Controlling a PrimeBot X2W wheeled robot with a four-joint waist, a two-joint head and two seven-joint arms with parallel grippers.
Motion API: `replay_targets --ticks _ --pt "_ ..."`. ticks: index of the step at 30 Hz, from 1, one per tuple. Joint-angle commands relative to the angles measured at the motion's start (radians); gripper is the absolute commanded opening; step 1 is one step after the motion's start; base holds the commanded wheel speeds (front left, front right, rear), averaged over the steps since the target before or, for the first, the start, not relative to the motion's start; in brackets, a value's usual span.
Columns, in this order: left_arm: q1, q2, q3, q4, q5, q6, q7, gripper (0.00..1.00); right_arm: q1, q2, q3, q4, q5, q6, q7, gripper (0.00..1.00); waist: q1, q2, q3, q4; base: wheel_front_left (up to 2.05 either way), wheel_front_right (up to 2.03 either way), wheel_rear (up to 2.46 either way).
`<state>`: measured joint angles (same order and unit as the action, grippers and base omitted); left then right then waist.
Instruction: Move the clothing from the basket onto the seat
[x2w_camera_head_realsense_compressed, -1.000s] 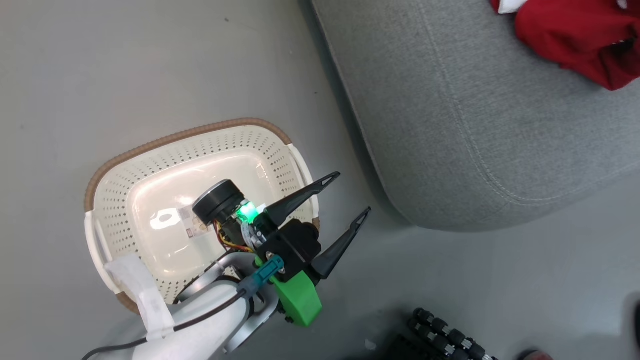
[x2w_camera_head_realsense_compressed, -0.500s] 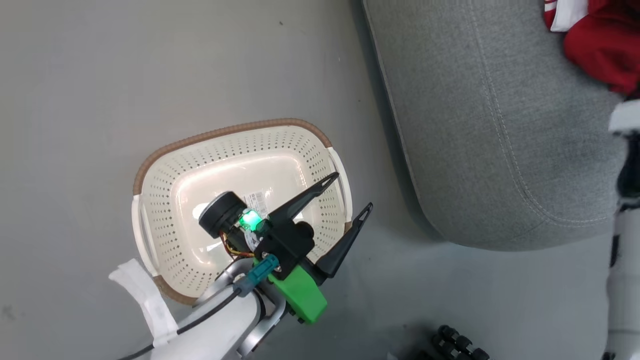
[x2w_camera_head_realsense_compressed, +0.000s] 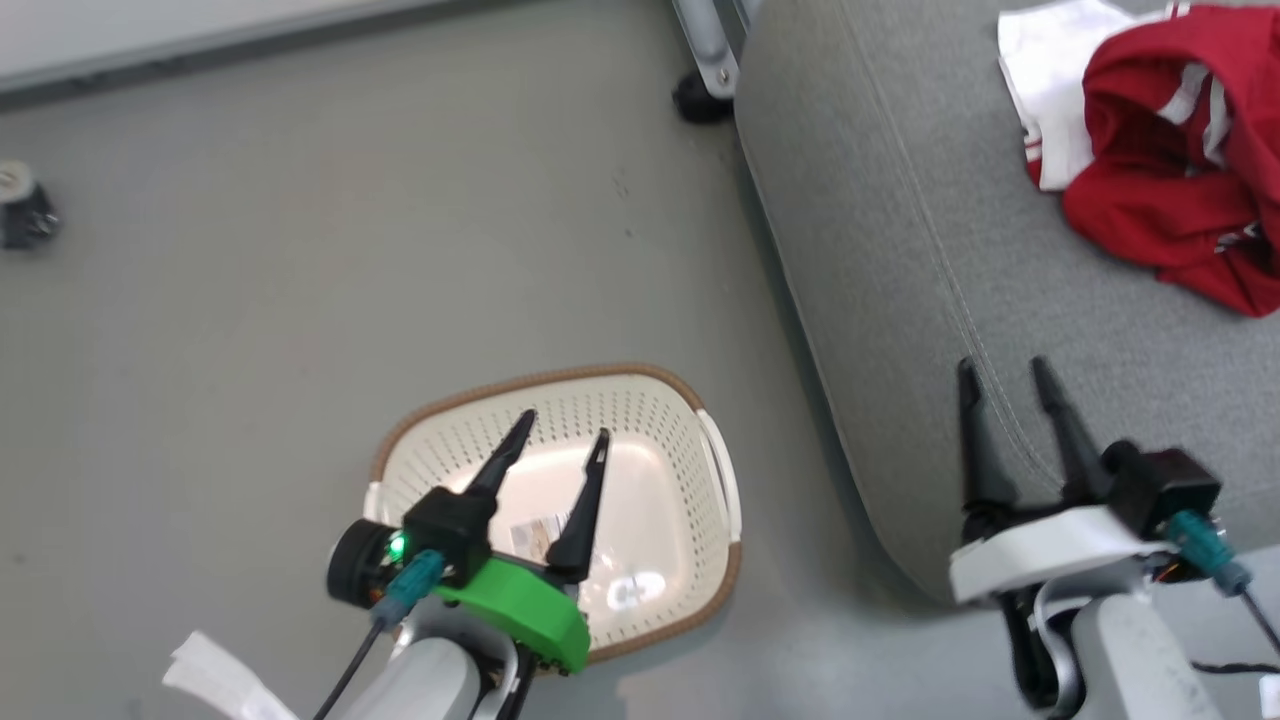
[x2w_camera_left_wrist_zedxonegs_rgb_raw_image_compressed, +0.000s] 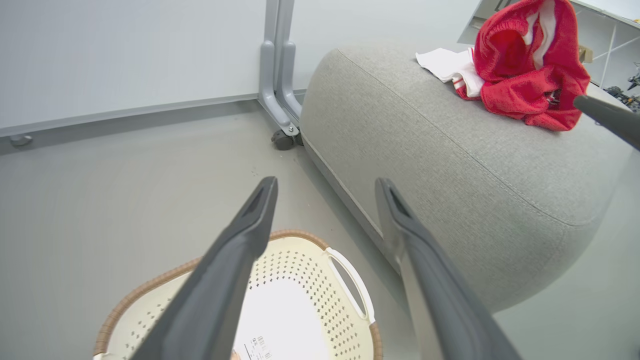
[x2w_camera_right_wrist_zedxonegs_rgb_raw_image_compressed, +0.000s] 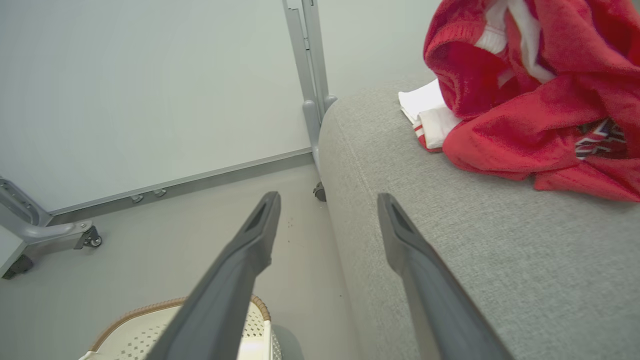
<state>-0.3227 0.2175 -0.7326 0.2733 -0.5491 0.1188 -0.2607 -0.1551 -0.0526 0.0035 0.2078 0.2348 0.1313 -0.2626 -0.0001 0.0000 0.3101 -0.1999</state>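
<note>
My left gripper (x2w_camera_head_realsense_compressed: 565, 425) is hovering, fingers spread and holding nothing, over the perforated cream basket (x2w_camera_head_realsense_compressed: 690, 420) — a paper label (x2w_camera_head_realsense_compressed: 535, 533) lying inside. My right gripper (x2w_camera_head_realsense_compressed: 1002, 364), equally spread and bare, is pointing over the grey woven seat (x2w_camera_head_realsense_compressed: 900, 300) — soft red clothing (x2w_camera_head_realsense_compressed: 1160, 200) lying crumpled on its far right.

No wording can be read anywhere. A paper label (x2w_camera_head_realsense_compressed: 532, 534) lies on the bottom of the basket (x2w_camera_head_realsense_compressed: 662, 440), toward its six o'clock side (dark print, too small to read).
</note>
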Motion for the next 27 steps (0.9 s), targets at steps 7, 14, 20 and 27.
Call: replay_targets --ticks 7,14,20,27 --pt "0.196 -0.018 0.24 -0.097 0.103 0.025 -0.003 1.0 0.119 -0.002 0.112 -0.062 -0.023 -0.001 -0.003 1.0 0.0001 0.0 -0.276 0.192 0.0 0.0 0.0" --pt "0.369 -0.03 0.46 -0.262 0.238 -0.017 -0.003 1.0 0.173 -0.001 0.094 -0.112 -0.04 -0.001 -0.003 1.0 0.0001 0.0 -0.348 0.224 0.0 0.0 0.0" --pt "0.482 -0.071 0.604 -0.317 0.293 -0.088 -0.003 1.0 0.235 0.0 0.048 -0.125 -0.047 -0.001 -0.003 1.0 0.0001 0.0 -0.386 0.235 0.0 0.0 0.0" --pt "0.534 -0.109 0.647 -0.281 0.373 -0.172 -0.003 1.0 0.313 -0.008 0.054 -0.106 -0.079 -0.001 -0.003 1.0 0.0001 0.0 -0.401 0.228 0.0 0.0 0.0"
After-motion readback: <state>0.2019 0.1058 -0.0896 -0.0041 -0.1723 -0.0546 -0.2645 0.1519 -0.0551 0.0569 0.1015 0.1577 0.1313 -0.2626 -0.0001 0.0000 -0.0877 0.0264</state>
